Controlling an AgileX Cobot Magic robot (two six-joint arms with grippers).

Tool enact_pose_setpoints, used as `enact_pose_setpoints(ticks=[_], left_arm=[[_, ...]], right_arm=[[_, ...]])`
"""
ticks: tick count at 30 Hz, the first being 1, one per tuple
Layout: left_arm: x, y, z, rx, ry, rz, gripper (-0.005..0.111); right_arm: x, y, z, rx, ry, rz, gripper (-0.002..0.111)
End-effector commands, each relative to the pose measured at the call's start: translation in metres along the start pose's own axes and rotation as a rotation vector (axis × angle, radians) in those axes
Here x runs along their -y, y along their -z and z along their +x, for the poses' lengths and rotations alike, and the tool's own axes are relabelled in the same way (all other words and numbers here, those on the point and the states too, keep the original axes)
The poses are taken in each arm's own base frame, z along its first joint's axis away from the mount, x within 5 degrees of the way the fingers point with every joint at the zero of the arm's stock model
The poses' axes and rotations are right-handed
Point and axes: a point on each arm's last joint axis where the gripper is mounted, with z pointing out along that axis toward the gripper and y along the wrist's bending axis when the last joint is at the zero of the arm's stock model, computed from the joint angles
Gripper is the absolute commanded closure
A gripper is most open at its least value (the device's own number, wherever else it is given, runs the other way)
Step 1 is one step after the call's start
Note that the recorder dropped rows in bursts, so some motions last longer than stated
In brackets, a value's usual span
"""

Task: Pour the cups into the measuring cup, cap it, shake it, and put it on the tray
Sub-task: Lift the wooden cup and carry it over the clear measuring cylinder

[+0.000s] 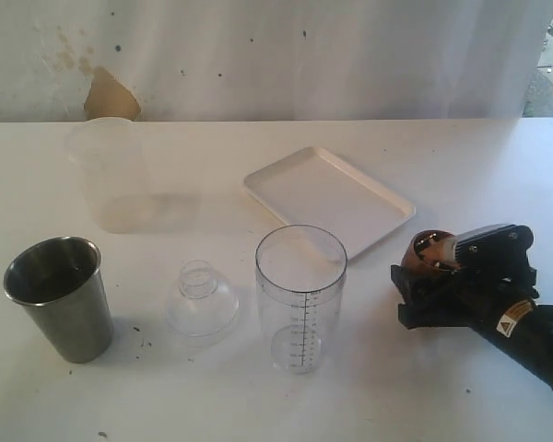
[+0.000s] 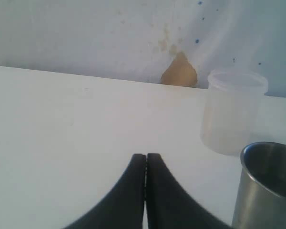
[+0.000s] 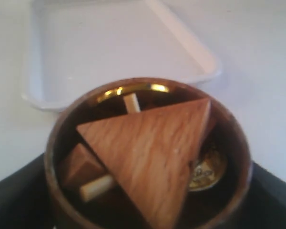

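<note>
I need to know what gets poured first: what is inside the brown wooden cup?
A large triangular wooden block lies on top in the wooden cup, over a smaller wooden piece, pale sticks and shiny gold pieces. The block covers whatever lies beneath it.

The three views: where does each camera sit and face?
Exterior view: off the arms, looking down across the table to the wall; shows the right gripper holding the wooden cup.
Left wrist view: on the left arm, facing the steel tumbler and frosted cup; shows the shut left gripper.
Right wrist view: on the right arm, looking into the wooden cup; gripper edges show.
Exterior and right wrist share the tray.
</note>
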Motion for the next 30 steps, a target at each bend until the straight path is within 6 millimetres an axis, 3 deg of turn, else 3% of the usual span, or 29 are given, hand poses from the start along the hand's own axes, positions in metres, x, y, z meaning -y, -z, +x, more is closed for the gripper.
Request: enact_pose_setpoints(ticks=[1, 7, 11, 17, 22, 30], left_arm=[[0.0, 0.0, 0.002, -0.003, 0.0, 0.006, 0.106], [0.0, 0.0, 0.002, -0.003, 0.0, 0.006, 0.106], [0.0, 0.0, 0.002, -0.003, 0.0, 0.006, 0.106], [0.0, 0.0, 0.002, -0.003, 0.0, 0.006, 0.106], [0.0, 0.0, 0.002, -0.003, 0.0, 0.006, 0.106], [0.0, 0.0, 0.002, -0.003, 0.0, 0.006, 0.106]], right_arm=[[-0.01, 0.005, -0.02, 0.078, 0.02, -0.112, 0.108], [-0.007, 0.017, -0.061, 0.097, -0.021, -0.09, 0.108], [-0.008, 0.023, -0.108, 0.152, -0.065, -0.127, 0.108], [-0.019, 0.018, -0.173, 0.13, 0.066, -0.264, 0.108], [-0.028, 0.013, -0.193, 0.101, 0.298, -0.364, 0.108], [-0.036, 0.015, -0.198, 0.105, 0.388, -0.479, 0.108]])
